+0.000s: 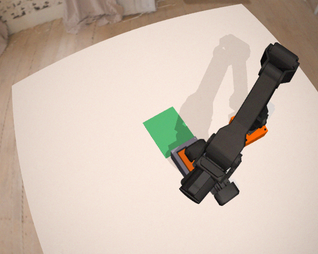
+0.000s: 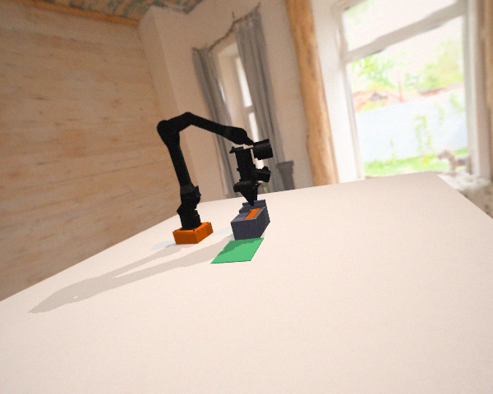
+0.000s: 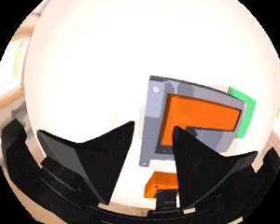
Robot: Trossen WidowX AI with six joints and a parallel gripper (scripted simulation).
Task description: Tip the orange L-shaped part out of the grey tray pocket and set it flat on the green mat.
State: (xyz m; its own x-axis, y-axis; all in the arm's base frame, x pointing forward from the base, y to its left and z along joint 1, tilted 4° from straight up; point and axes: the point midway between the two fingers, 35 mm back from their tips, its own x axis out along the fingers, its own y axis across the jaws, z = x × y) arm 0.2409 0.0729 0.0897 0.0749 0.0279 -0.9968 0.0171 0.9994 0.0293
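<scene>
We see our gripper partly parted and empty above the grey tray, orange part still seated, green mat alongside.

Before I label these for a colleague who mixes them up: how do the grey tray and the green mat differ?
The grey tray is a raised block with walls; the green mat lies flat on the table. The tray holds the orange L-shaped part in its pocket; the mat carries nothing. The hand hangs over the tray, not over the mat. Both are rectangular and sit side by side.
</scene>
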